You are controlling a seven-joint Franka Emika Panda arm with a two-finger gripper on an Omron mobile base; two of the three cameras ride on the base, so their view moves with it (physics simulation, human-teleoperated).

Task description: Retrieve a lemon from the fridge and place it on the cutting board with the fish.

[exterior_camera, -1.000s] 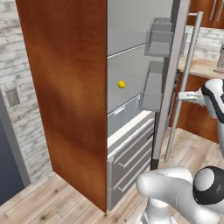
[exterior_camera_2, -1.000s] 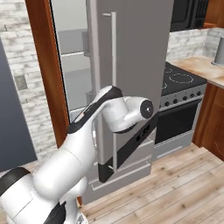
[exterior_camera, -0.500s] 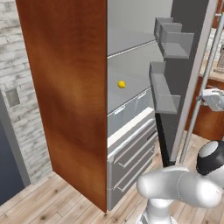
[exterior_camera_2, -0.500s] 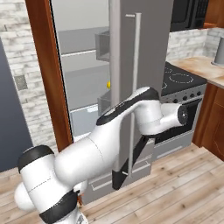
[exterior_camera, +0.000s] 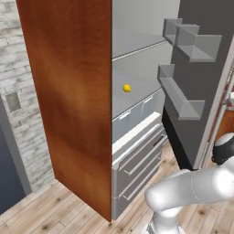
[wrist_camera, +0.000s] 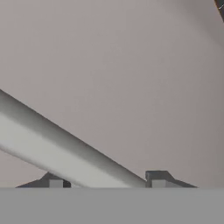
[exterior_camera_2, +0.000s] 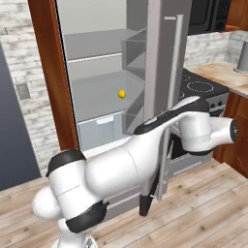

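Inside the fridge, one lemon sat on a shelf; the pincer straddled one handle, grip unclear.

Legible text, labels, brands, numbers, signs: none found. Fridge door and shelves unmarked; stove front too small to tell, possibly unlettered.

1. The tall grey steel-look fridge's door has swung much wider open than a second ago.
2. The white arm has stretched further right, following the long vertical bar handle.
3. More of the pale shelved interior now shows.
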